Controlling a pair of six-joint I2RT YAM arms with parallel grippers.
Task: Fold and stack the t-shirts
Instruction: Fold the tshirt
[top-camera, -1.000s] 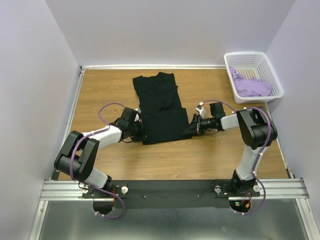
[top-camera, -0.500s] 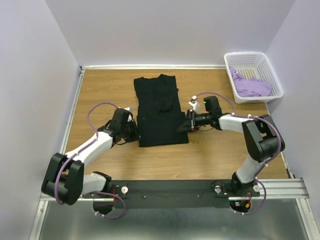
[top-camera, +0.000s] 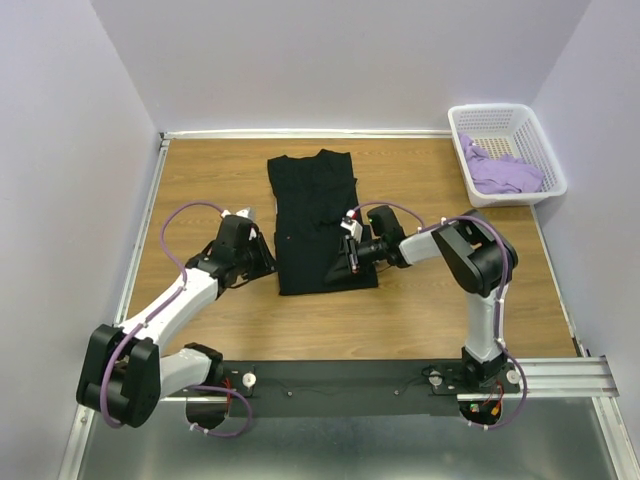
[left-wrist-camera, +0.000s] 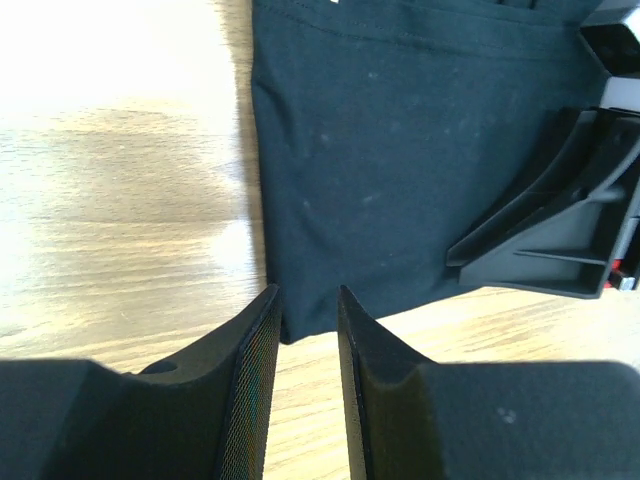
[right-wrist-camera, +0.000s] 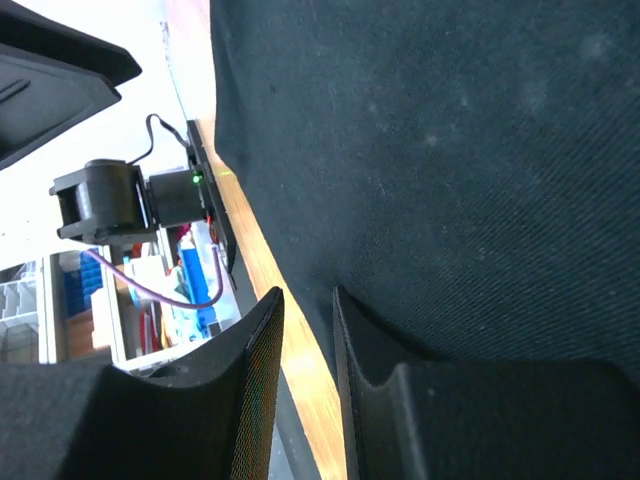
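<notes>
Top external view – where are the t-shirts?
– Black t-shirt (top-camera: 315, 215) flat on the worktop (top-camera: 210, 180); lavender t-shirt (top-camera: 503, 172) in the basket (top-camera: 500, 112).
– Hands?
– Left hand (left-wrist-camera: 308, 295) slightly spread at its corner; right hand (right-wrist-camera: 308, 295) on the cloth, grip unclear.

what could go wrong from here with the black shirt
1. The left end effector has its fingers narrowly parted just at the black t-shirt's near left corner; closing there may catch only one layer or miss the hem.
2. The right end effector sits low over the shirt's near right part; a sideways drag could bunch the fold.
3. Both end effectors face each other across the narrow shirt, so reaching inward risks a collision.
</notes>
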